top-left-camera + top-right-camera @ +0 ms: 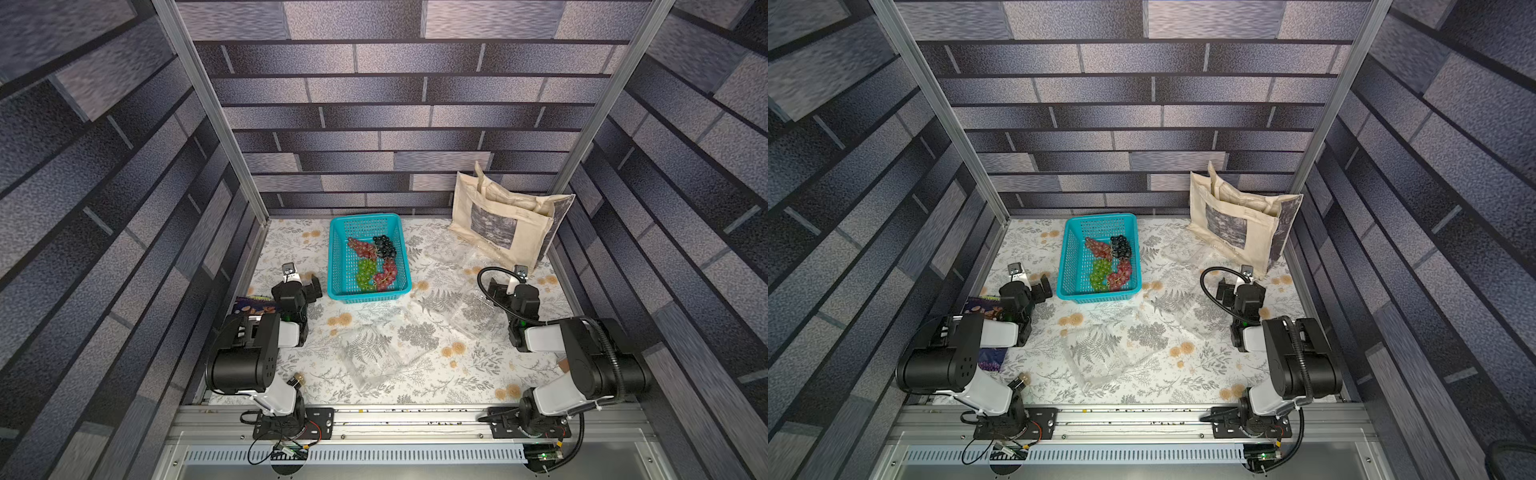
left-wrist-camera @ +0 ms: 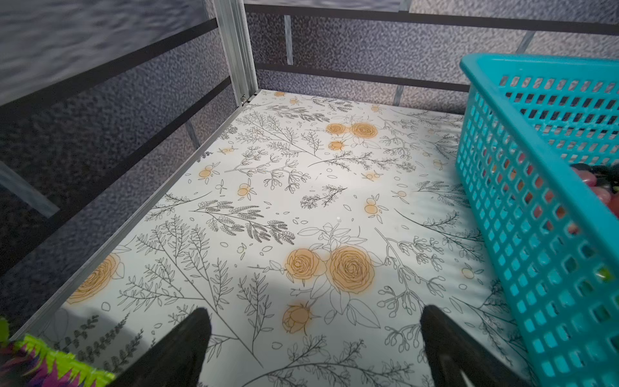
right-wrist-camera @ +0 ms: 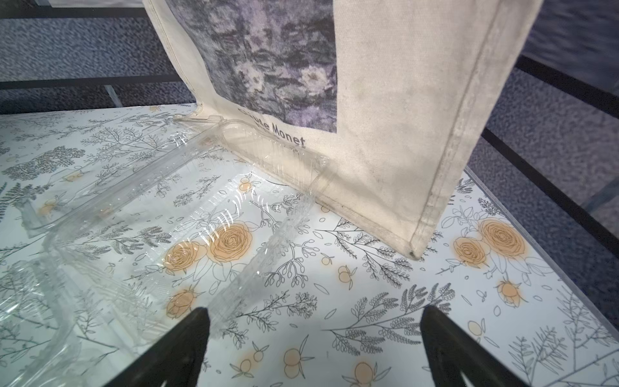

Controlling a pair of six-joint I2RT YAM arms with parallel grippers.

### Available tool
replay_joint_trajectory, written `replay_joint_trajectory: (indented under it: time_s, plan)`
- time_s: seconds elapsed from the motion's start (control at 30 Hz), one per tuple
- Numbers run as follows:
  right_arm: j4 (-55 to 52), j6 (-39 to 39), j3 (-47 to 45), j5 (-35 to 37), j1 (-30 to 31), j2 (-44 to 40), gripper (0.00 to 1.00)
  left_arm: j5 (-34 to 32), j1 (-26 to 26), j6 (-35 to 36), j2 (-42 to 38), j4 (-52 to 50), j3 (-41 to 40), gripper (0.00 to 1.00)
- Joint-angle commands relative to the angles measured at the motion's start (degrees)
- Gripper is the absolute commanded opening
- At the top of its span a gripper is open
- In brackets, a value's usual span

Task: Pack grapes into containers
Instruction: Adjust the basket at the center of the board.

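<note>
Grapes lie in the teal basket (image 1: 338,266): two red bunches (image 1: 360,248) (image 1: 387,274), a green one (image 1: 365,274) and a black one (image 1: 384,245). Three clear containers lie on the floral table: one front centre (image 1: 374,357), one to the right (image 1: 473,316), one by the tote (image 1: 455,257). My left gripper (image 1: 300,281) (image 2: 315,310) hangs open and empty just left of the basket (image 2: 536,201). Near the tote, my right gripper (image 1: 511,284) (image 3: 315,309) is open and empty, one fingertip (image 3: 197,321) at the edge of an open container (image 3: 167,207).
A beige tote bag (image 1: 503,224) (image 3: 385,117) stands at the back right corner. A colourful snack packet (image 1: 255,305) (image 2: 33,365) lies by the left wall under the left arm. Walls close in the table on three sides.
</note>
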Motion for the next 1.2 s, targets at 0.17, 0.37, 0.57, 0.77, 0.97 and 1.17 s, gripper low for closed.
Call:
replay_joint_trajectory:
  time_s: [0.17,0.37,0.57,0.77,0.97,1.17]
  plan:
    - [0.5,-0.8,1.1,-1.2,0.6,0.2,1.0,-6.3,-2.6,0.9,-0.3,1.4,-0.2,1.0]
    - [0.5,-0.8,1.1,-1.3,0.6,0.2,1.0,-12.3,-6.2,3.9,1.0,8.7,-2.6,1.0]
    - [0.5,-0.7,1.1,-1.2,0.6,0.2,1.0,-11.3,-5.4,2.9,0.1,6.1,-2.2,1.0]
    - [0.4,-0.8,1.2,-1.3,0.5,0.2,1.0,-8.0,-3.4,1.7,0.0,2.3,-0.5,1.0]
    - [-5.0,0.5,2.4,2.8,0.5,-3.7,1.0,-7.8,-3.9,2.8,-4.6,-1.3,-0.3,1.0]
    - [-25.9,4.0,7.1,9.2,0.8,-15.5,1.0,-19.6,-9.4,0.0,-21.1,-28.1,8.6,1.0]
